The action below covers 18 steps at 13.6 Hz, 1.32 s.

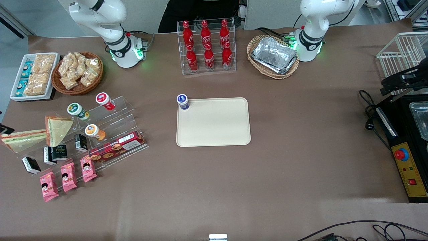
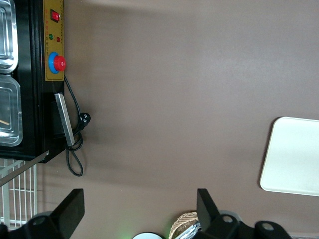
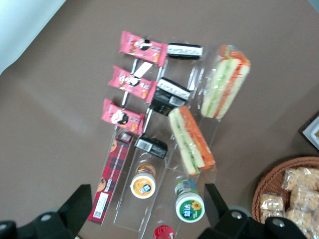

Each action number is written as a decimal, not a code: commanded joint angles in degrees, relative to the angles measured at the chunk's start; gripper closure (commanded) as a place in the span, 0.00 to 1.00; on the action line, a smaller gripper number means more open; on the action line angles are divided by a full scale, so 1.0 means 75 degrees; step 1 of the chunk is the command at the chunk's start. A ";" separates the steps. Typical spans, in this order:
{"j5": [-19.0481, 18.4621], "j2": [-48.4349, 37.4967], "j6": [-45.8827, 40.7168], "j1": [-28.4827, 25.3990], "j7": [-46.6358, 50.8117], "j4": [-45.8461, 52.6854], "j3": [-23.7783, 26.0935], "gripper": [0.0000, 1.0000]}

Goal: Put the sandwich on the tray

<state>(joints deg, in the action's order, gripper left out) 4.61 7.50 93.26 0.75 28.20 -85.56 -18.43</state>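
Sandwich on rack (gripper above)

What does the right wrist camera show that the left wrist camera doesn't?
Only the right wrist view shows the snack display: two wrapped sandwiches, including the sandwich with its filling stripe outward, pink snack packs, small cups and a basket of snacks; the open gripper hangs above them, holding nothing. Only the left wrist view shows the tray, the control box with its red button and a black cable. Both show the brown table.
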 commanded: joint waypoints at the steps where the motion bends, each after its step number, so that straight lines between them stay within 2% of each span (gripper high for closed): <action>1: -0.0319 0.0078 -0.0131 0.0029 0.0260 -0.0052 -0.0379 0.00; 2: -0.0565 0.0090 -0.0119 0.0029 0.0271 -0.0215 -0.0437 0.00; 5: -0.0545 0.0079 0.0173 0.0063 0.0283 -0.0765 -0.0870 0.00; 18: -0.0755 0.1097 0.2376 0.0298 0.0412 -0.1810 -0.0930 0.00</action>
<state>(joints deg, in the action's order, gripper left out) 0.72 14.47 107.85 2.69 30.47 -98.07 -25.50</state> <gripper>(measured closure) 0.000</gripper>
